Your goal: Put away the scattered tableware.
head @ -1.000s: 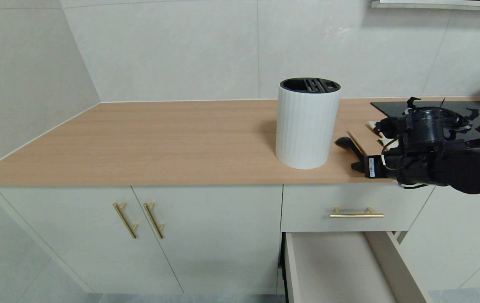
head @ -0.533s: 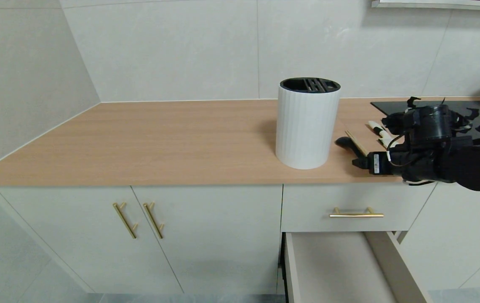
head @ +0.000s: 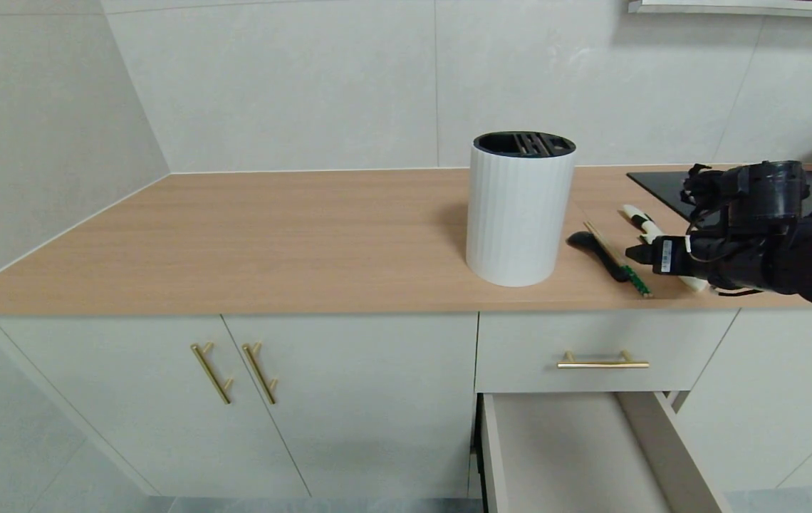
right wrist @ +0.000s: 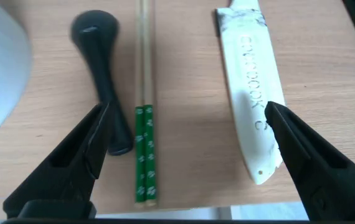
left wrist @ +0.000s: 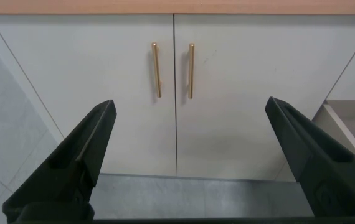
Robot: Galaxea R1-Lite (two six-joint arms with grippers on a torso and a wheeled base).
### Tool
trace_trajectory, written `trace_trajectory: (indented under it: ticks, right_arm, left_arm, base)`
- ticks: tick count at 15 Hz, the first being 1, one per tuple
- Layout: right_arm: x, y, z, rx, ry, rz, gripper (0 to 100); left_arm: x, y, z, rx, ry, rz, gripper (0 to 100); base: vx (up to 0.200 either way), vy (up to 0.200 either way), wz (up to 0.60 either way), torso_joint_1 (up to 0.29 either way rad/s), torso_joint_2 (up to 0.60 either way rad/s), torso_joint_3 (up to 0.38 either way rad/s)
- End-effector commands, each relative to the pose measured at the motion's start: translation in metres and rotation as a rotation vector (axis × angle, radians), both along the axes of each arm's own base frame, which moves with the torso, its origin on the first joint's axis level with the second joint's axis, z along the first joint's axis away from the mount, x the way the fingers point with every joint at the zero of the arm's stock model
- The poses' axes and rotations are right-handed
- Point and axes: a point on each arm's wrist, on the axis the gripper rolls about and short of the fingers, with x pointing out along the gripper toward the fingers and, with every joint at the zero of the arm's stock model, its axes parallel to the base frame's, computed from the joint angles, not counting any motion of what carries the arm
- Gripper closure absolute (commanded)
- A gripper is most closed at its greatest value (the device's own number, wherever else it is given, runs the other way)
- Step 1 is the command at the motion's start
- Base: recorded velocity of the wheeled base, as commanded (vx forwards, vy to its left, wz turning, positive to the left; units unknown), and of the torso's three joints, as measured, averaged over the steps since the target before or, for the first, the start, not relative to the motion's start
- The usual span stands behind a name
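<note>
On the head view, the counter [head: 271, 242] carried a white holder [head: 520, 210]. Just right of it lay a black utensil [head: 591, 248], chopsticks [head: 609, 251] and a white knife [head: 644, 224], all near the front edge, long axes running roughly front to back. We saw the right gripper [head: 632, 254] hovering just above them, so the right arm was clearly the nearer one. It hid part of the knife. A drawer [head: 491, 442] stood pulled out below. We could not see into the holder's slots.

From the left wrist, the left gripper [left wrist: 190, 104] was spread wide and empty, low before the cabinet doors [left wrist: 121, 130], well apart from the tableware.

From the right wrist, the right gripper [right wrist: 187, 109] was also spread wide, holding nothing. The chopsticks [right wrist: 145, 124] lay below between its fingers, side by side, crosswise to the closing line, which we judged suits a pinch. The utensil [right wrist: 103, 81] sat just beside them under one finger and the knife [right wrist: 249, 106] nearer the other, its handle end cut off.
</note>
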Motion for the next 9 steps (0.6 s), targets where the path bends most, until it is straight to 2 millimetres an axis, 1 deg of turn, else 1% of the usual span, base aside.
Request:
trace_trajectory:
  ticks: [1, 3, 5, 9]
  right_arm:
    - [0.007, 0.002, -0.013, -0.007, 0.029, -0.002, 0]
    - [0.013, 0.008, -0.024, -0.021, 0.045, -0.008, 0]
    - [0.015, 0.010, -0.028, -0.028, 0.046, -0.014, 0]
    - [0.014, 0.014, -0.029, -0.028, 0.050, -0.003, 0]
  left_arm:
    - [0.000, 0.000, 0.000, 0.000, 0.001, 0.002, 0]
    - [0.000, 0.000, 0.000, 0.000, 0.001, 0.002, 0]
    - [0.000, 0.000, 0.000, 0.000, 0.001, 0.000, 0]
    - [0.000, 0.000, 0.000, 0.000, 0.001, 0.002, 0]
  base:
    - [0.000, 0.000, 0.00, 0.000, 0.00, 0.000]
    - [0.000, 0.000, 0.00, 0.000, 0.00, 0.000]
    - [0.000, 0.000, 0.00, 0.000, 0.00, 0.000]
    - [0.000, 0.000, 0.00, 0.000, 0.00, 0.000]
